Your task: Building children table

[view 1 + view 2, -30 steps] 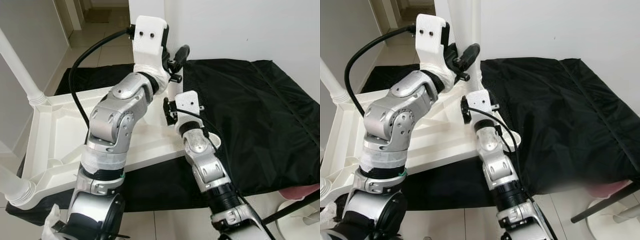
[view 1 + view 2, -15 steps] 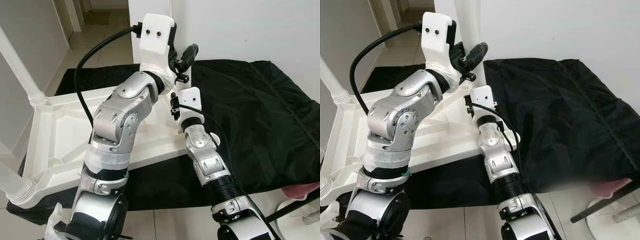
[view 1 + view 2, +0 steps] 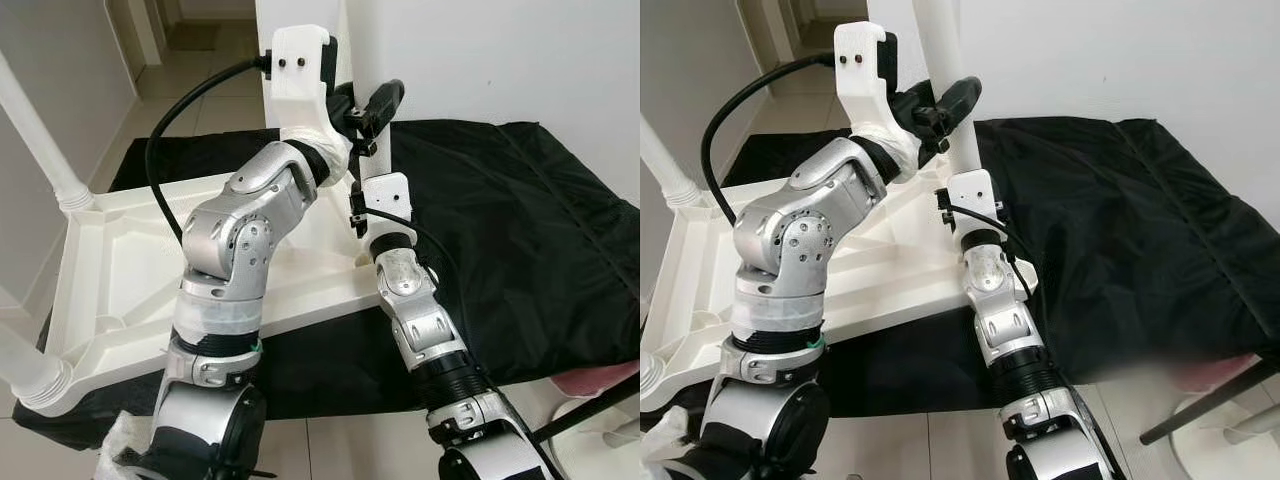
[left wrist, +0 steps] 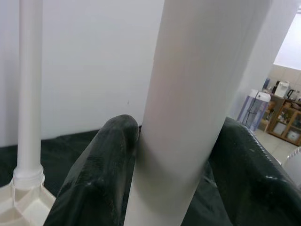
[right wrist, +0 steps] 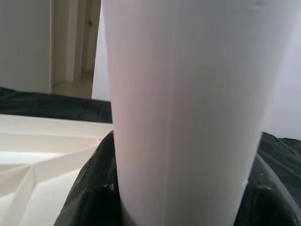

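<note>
Gripping one upright white table leg (image 3: 945, 60), left hand (image 4: 181, 160) high, right hand (image 5: 183, 197) low, fingers (image 4: 101, 174) pressed on it.

Upturned white tabletop (image 3: 110, 270), upright legs (image 3: 945, 70)

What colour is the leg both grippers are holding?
White: the plastic table leg shows best in the left wrist view.

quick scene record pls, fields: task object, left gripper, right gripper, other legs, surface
task object: upturned white tabletop, white leg standing at its near right corner
left gripper: shut on leg, high up
right gripper: shut on leg, low, near the corner socket
other legs: one upright at far left corner, one at near left corner, one at far right corner
surface: tabletop lies on black cloth over tiled floor
</note>
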You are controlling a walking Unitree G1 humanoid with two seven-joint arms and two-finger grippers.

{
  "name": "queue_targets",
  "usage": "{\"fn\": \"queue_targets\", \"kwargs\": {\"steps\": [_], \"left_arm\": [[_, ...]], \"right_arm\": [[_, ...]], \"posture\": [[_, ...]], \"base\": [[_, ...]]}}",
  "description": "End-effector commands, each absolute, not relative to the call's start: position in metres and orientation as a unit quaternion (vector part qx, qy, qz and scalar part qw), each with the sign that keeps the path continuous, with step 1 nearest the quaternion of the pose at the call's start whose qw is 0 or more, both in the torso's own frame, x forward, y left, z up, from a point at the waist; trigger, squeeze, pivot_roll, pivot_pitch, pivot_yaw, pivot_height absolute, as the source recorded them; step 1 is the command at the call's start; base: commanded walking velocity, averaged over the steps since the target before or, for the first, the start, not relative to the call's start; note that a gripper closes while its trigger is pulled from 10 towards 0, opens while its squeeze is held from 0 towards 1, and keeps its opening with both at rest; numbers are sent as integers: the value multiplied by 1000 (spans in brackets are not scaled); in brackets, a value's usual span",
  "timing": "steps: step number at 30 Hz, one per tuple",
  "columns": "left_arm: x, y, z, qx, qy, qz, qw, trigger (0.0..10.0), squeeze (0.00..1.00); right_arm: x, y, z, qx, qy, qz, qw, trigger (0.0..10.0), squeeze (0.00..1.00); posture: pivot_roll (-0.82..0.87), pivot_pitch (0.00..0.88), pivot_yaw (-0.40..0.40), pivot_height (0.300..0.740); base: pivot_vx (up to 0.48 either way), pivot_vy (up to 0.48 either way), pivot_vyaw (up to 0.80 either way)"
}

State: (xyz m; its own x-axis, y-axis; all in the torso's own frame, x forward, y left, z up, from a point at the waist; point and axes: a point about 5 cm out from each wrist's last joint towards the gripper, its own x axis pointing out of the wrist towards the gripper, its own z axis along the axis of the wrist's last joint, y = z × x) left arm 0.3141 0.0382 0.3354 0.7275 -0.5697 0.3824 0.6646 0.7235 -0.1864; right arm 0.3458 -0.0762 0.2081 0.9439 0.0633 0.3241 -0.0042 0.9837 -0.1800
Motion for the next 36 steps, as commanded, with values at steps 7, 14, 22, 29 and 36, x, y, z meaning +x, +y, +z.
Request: {"fn": "queue_targets", "kwargs": {"steps": [7,14,22,29,36], "left_arm": [[286,39,348,-160,-233,-459,842,10000,0],[277,27,333,-94,-214,-517,824,10000,0],[276,20,319,-70,-204,-534,818,10000,0],[275,17,302,-57,-189,-537,820,10000,0],[253,2,319,-113,-207,-631,739,10000,0]], "right_arm": [[346,-86,211,-47,-157,7,987,10000,0],[346,-92,212,-35,-152,-1,988,10000,0],[342,-112,218,-13,-154,-33,987,10000,0],[335,-134,215,-38,-161,-43,985,10000,0],[336,-140,210,-79,-144,-10,986,10000,0]], "posture": [[12,30,25,740],[-8,42,37,740],[-80,53,51,740],[-108,54,47,740],[-128,29,35,740]], "base": [[0,0,0],[0,0,0],[0,0,0],[0,0,0],[0,0,0]]}}
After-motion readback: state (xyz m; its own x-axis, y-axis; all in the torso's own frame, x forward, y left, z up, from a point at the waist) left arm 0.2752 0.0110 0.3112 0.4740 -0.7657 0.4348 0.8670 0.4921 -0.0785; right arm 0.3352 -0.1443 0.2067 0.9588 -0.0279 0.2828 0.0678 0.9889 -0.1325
